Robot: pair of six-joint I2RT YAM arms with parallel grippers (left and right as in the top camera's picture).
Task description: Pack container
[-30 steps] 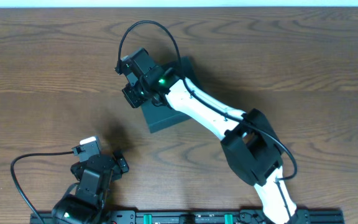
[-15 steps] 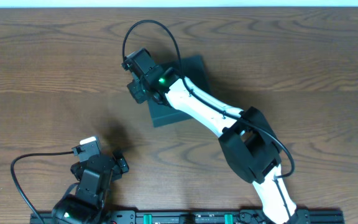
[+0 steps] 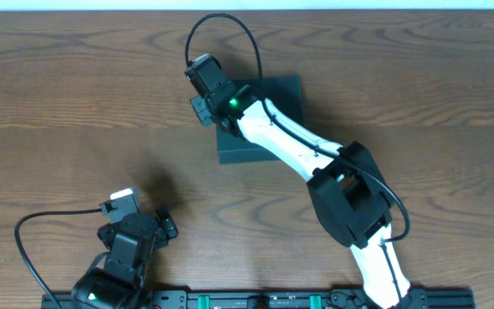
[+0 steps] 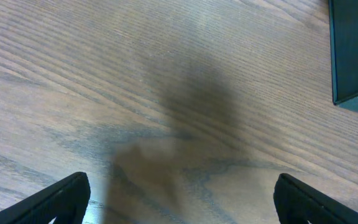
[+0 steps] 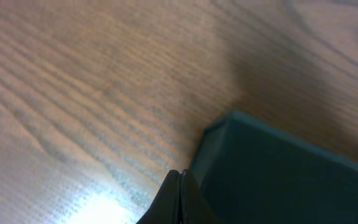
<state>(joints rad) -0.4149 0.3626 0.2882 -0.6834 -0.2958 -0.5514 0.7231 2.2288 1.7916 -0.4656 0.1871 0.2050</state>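
Observation:
The container (image 3: 286, 99) is a dark teal-black square box lying closed on the wooden table, near its middle. My right gripper (image 3: 202, 110) sits at the box's left top corner, partly over it. In the right wrist view its fingers (image 5: 179, 176) are pressed together with nothing between them, right beside the box's edge (image 5: 278, 180). My left gripper (image 3: 135, 225) rests near the front left of the table. Its fingers (image 4: 179, 198) are spread wide over bare wood. A corner of the box (image 4: 355, 56) shows at the top right of the left wrist view.
The wooden table (image 3: 67, 103) stretches all round the box. A black rail (image 3: 256, 300) runs along the front edge. The right arm (image 3: 350, 206) crosses from the front right towards the box. No snack packs show in any view.
The right gripper has moved to the right and slightly back. The box has slid and turned with it, ending squarer to the table. The left arm has not moved.

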